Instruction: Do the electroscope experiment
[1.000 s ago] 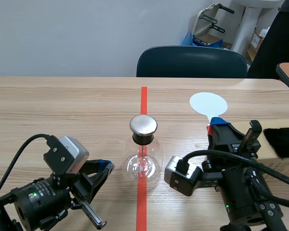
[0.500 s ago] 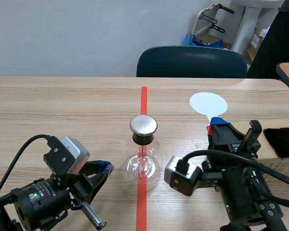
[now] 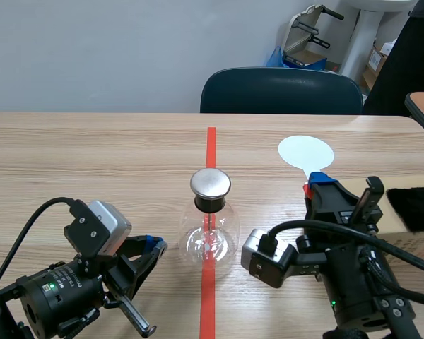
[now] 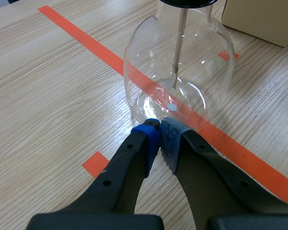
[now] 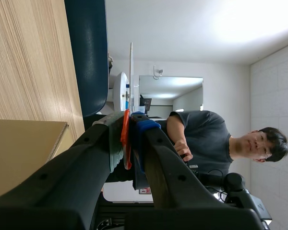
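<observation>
While my right gripper (image 3: 316, 185) clamps the paddle (image 3: 306, 152), left gripper (image 4: 159, 137) closed empty, I judge the glass electroscope (image 3: 210, 239) fragile, touchable only at its metal cap (image 3: 210, 183)

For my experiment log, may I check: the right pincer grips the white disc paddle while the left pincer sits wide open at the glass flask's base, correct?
Not quite: the left pincer is shut, closed on nothing, by the glass flask's base, as the left wrist view shows. The right pincer does grip the white disc paddle.
</observation>
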